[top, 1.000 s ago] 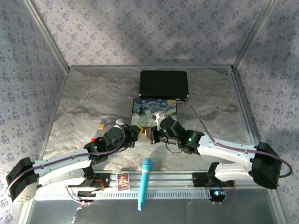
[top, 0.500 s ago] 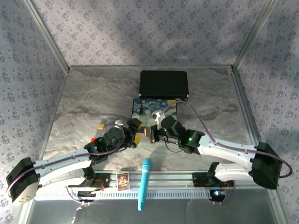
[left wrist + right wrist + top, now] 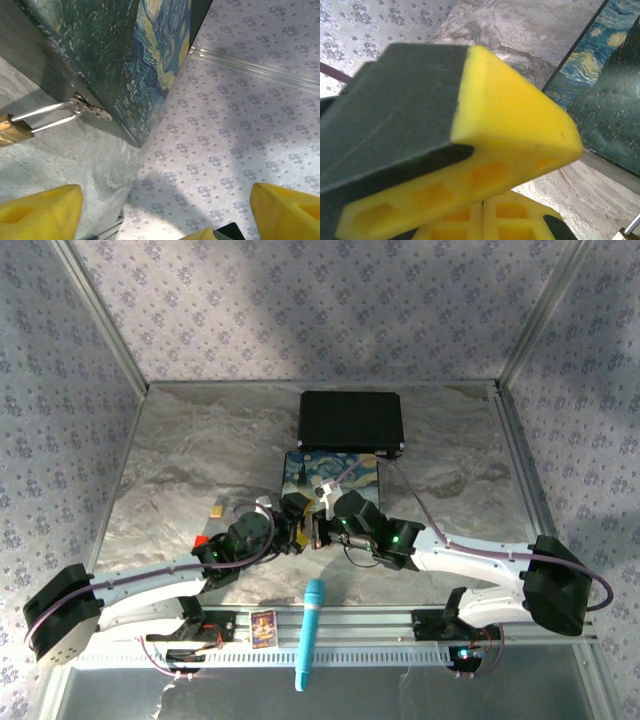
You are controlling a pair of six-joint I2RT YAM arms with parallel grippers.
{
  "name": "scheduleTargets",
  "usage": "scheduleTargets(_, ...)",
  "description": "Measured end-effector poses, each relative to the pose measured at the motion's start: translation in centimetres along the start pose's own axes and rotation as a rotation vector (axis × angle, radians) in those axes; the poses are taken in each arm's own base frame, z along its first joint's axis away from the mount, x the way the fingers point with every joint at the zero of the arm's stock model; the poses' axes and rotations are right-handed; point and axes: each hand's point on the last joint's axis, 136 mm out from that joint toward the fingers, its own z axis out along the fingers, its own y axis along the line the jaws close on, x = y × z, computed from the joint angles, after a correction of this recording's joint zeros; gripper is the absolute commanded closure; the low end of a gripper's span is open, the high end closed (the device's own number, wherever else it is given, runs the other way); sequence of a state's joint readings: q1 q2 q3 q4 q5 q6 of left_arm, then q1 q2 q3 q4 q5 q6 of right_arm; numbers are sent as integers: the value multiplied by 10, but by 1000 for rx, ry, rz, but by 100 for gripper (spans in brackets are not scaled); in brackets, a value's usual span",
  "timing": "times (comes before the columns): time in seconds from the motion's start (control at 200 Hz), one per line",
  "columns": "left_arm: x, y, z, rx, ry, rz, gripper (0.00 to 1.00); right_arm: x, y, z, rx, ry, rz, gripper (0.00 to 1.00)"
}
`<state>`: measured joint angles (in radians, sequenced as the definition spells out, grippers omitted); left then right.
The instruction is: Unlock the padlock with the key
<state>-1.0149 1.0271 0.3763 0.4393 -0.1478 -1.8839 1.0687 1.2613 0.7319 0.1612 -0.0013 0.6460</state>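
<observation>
Two containers lie ahead of the end effectors on the marbled tabletop [image 3: 190, 450]: a painted box [image 3: 331, 476] with a swirling blue and yellow night-sky picture on its lid, just beyond both sets of fingertips, and a plain black case [image 3: 351, 420] directly past the box on its far side. Both are closed, so what they hold cannot be seen. The left end effector [image 3: 165, 210] stands wide open, its yellow fingers [image 3: 42, 216] spread to either side of its wrist view with nothing between them, aimed at the near corner of the box. The padlock [image 3: 11, 131] sits just ahead of the left finger and slightly outside it. It is a small brass-gold body, cut off by the edge of the wrist view, with a thin silvery shackle [image 3: 50, 117] threaded through the metal hasp [image 3: 92, 111] on the box's front face. The lock reaches out sideways from the hasp above the tabletop. Both legs of the shackle run toward the body, but whether it is locked cannot be told. The right end effector [image 3: 321, 528] is closed, its tips close beside those of the left end effector at the near edge of the box. In its wrist view the yellow fingers [image 3: 512, 125] crowd the picture, and whether anything is pinched between them cannot be told. The painted box shows ahead and to the right of them.
</observation>
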Motion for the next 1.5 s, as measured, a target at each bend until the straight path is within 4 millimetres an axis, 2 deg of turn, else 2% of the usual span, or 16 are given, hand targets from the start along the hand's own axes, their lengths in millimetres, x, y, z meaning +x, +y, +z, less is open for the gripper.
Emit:
scheduleTargets(0.075,-2,-3,-2,13,-12,-12,35,-2,2,0,-11,-7,1,100)
scheduleTargets(0.265,-10,-6,-8,32,-45,-23,46,-3,5,-3,-23,-8,5,100)
scheduleTargets(0.44,-11,-6,-12,32,-51,-22,68,-3,-1,-5,-10,-9,21,100)
scheduleTargets(0.56,-13,-2,-12,17,-58,-12,76,0,-5,-5,0,0,27,100)
scheduleTargets(0.745,-15,4,-12,-8,-65,-10,82,2,-9,-8,5,-1,30,100)
scheduleTargets(0.984,-16,7,-12,-18,-68,-3,100,-2,-15,-13,13,-14,45,100)
scheduleTargets(1.189,-15,8,-12,-23,-66,16,100,0,-17,-13,15,-9,47,100)
scheduleTargets(1.234,-16,9,-12,-28,-67,25,100,1,-17,-13,16,-7,47,90)
scheduleTargets(1.319,-16,9,-13,-38,-70,59,100,3,-20,-13,19,-3,58,43)
scheduleTargets(1.389,-18,6,-14,-33,-76,101,100,-1,-23,-15,21,-12,67,20)
scheduleTargets(1.439,-19,2,-14,-26,-82,141,100,-6,-25,-19,18,-29,73,14)
scheduleTargets(1.499,-22,-6,-14,-18,-94,195,100,-15,-26,-27,3,-58,84,13)
